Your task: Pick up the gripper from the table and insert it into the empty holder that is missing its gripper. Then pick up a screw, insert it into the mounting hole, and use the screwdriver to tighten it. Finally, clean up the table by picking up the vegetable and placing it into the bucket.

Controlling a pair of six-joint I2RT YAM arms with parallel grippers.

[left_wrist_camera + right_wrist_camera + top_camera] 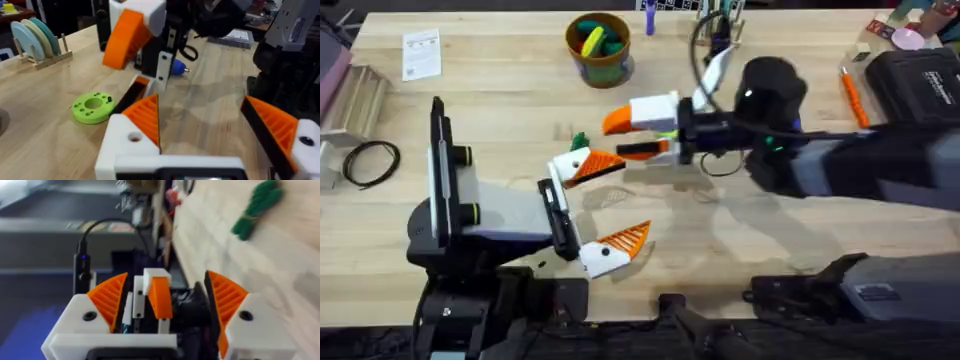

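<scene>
Left gripper hovers mid-surface, fingers spread around nothing. Right gripper, just beyond it, has fingers spread around nothing too. Vegetable lies between them; bucket stands far behind.

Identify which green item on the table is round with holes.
The bright green disc, lying flat; the vegetable is darker, slender and leafy.

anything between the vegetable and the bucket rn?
Nothing. In the overhead view, the stretch of table from the vegetable to the bucket is bare wood.
</scene>
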